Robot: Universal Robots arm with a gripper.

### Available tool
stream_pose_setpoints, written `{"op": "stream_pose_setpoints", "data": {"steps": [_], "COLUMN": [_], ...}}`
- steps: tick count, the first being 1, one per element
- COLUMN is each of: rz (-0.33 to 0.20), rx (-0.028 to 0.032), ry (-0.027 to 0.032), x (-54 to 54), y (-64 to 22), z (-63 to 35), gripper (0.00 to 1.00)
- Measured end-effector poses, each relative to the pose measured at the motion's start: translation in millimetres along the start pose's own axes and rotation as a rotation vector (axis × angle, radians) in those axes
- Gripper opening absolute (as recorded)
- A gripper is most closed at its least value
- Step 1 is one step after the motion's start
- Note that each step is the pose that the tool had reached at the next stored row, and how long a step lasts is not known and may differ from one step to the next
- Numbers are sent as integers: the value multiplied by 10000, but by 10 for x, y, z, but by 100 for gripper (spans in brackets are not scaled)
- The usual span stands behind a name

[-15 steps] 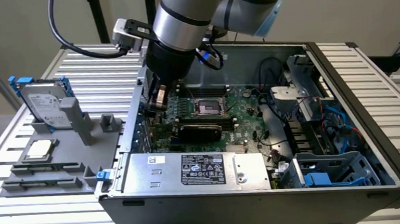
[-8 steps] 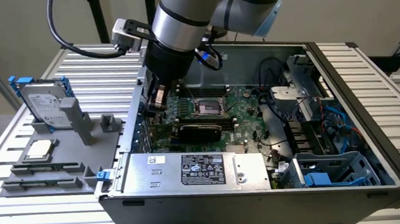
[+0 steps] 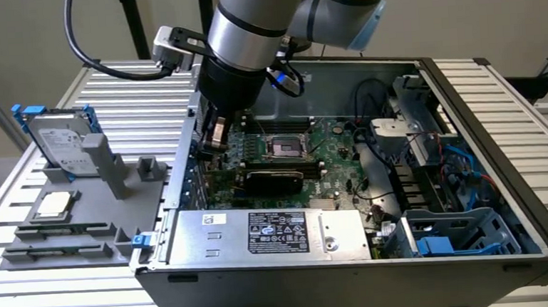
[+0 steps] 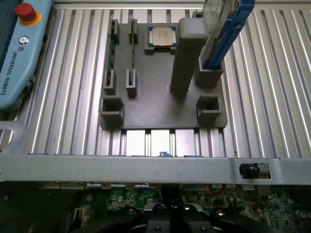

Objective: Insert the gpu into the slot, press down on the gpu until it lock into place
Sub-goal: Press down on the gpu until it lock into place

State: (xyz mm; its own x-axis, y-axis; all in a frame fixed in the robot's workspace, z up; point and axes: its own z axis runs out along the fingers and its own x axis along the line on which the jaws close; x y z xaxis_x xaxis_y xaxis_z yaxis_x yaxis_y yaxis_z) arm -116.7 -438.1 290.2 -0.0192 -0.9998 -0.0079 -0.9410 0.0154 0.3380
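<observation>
Closed tight and holding nothing I can make out, the gripper [image 3: 218,139] hangs inside the open computer case [image 3: 505,203] at upper left of the motherboard [image 3: 336,146], seemingly so its tip can press on parts. Just below it at frame centre, the gpu [image 3: 270,176] lies flat-black across the board, apparently already in its slot. Left of the case, a grey fixture tray [image 3: 77,208] holding a hard drive [image 3: 59,141] sits on the ribbed metal table [image 3: 137,97].

Claw [image 3: 218,139] shut above motherboard [image 3: 303,159], gpu [image 3: 267,177] seated in case [image 3: 357,270]
</observation>
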Motion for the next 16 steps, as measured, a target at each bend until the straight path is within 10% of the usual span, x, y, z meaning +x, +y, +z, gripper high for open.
{"op": "stream_pose_setpoints", "data": {"steps": [11, 14, 16], "rz": [9, 12, 12], "rx": [17, 176, 415], "ry": [6, 16, 22], "x": [-2, -3, -3], "y": [-2, -20, -31], "z": [-161, -172, -175], "gripper": [11, 11, 11]}}
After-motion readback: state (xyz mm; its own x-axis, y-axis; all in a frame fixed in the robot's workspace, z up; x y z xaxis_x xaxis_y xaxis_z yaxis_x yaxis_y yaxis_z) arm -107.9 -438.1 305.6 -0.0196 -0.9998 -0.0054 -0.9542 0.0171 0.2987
